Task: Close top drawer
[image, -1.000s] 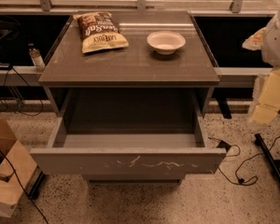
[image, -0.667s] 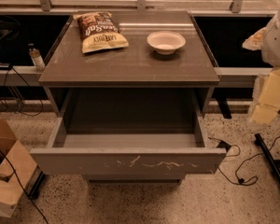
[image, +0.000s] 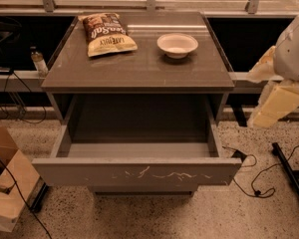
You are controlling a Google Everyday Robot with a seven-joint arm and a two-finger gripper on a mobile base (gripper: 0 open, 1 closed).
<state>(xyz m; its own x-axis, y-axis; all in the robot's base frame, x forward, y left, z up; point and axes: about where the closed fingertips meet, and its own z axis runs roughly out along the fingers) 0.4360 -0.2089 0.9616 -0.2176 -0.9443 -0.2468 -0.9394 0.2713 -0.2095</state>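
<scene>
Open top drawer (image: 139,172) left of tool (image: 276,104)

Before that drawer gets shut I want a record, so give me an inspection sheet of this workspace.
Surface: grey cabinet top, holds chip bag and white bowl.
Job's things: top drawer pulled out, nothing seen inside.
Clutter: cardboard box on floor left; bottle on left ledge.
Grippers: pincer right of cabinet, apart from drawer.
Cables: black leads on floor right.
Surroundings: speckled floor.
</scene>
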